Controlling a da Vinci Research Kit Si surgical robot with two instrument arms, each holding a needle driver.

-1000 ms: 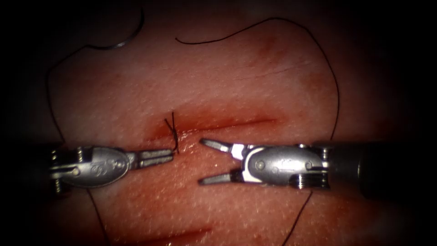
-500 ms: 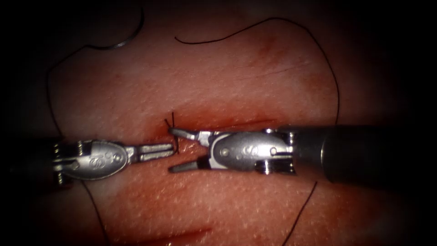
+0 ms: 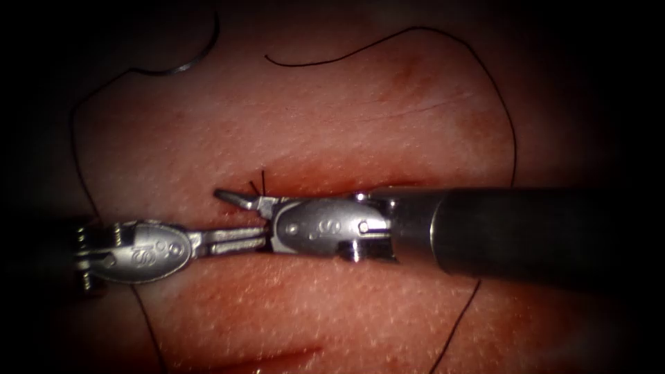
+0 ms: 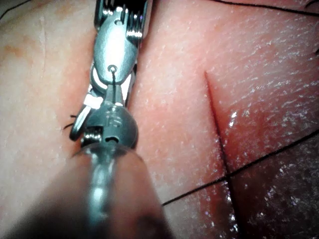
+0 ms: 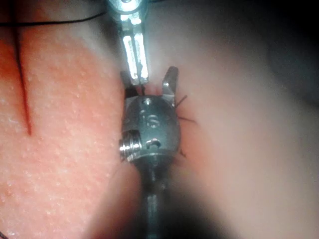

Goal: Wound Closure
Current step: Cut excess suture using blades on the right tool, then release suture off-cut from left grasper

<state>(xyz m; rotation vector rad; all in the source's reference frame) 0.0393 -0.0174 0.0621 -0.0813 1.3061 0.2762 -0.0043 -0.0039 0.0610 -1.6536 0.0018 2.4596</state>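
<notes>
I see the tissue (image 3: 388, 118) with its cut (image 3: 360, 185) running across the middle. My right end effector (image 3: 239, 208) sits over the cut's left end, jaws spread wide around the knot (image 3: 259, 184), gripping nothing. My left end effector (image 3: 235, 239) lies just below it, jaws closed; whether it pinches thread (image 3: 509, 125) I cannot tell. The needle (image 3: 197, 52) rests free near the tissue's far left corner.

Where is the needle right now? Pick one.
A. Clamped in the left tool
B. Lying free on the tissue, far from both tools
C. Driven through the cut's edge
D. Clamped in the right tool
B. The needle lies on the tissue at upper left of the endoscope view, well away from the left tool and the right tool at the knot.
</notes>
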